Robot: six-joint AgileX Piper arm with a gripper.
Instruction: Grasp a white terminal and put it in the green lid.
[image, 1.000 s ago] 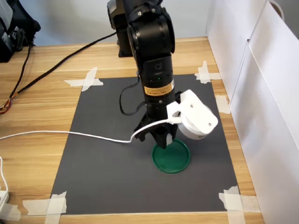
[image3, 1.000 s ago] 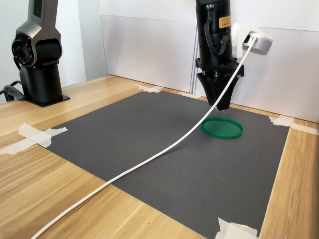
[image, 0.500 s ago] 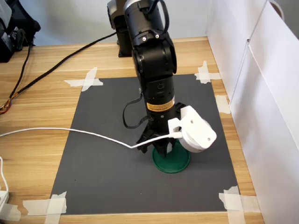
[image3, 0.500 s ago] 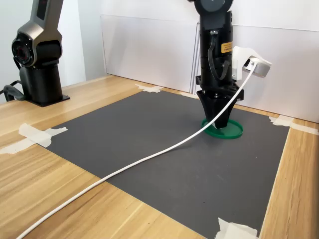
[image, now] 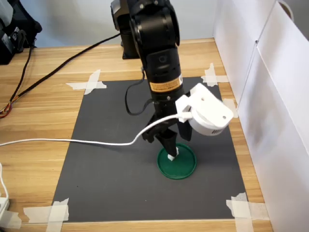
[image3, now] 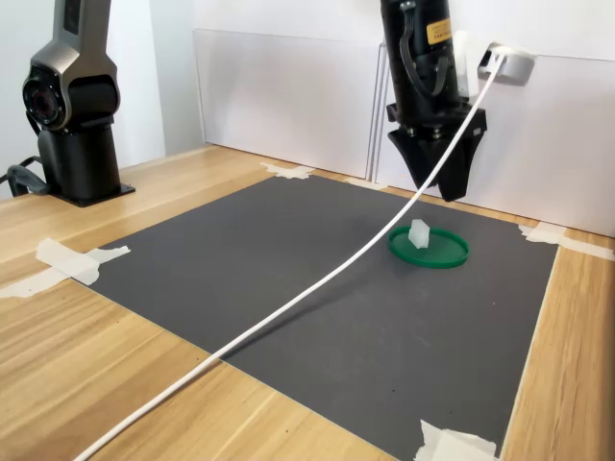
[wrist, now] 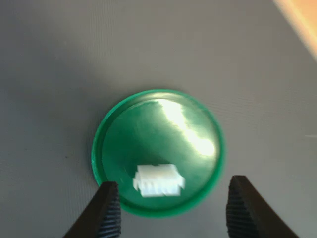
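The white terminal (wrist: 158, 181) (image3: 419, 233) (image: 172, 155) lies inside the green lid (wrist: 163, 119) (image3: 444, 252) (image: 186, 166), near its rim. The lid rests flat on the dark grey mat (image: 111, 169). My gripper (image: 175, 140) (image3: 440, 182) (wrist: 171, 218) hangs a short way above the lid, open, with nothing between its black fingers (wrist: 106, 210). In the wrist view the terminal sits in the gap between the two fingertips but below them, clear of both.
A white cable (image3: 288, 307) runs from the wrist camera (image: 207, 113) across the mat to the table's edge. White tape strips (image: 87, 83) hold the mat's corners. White panels (image: 270, 96) stand close on the first exterior view's right. A second black arm base (image3: 77, 106) stands at the second exterior view's left.
The gripper went down onto the lid, opened and rose again. The white terminal now lies in the lid, free of the fingers.
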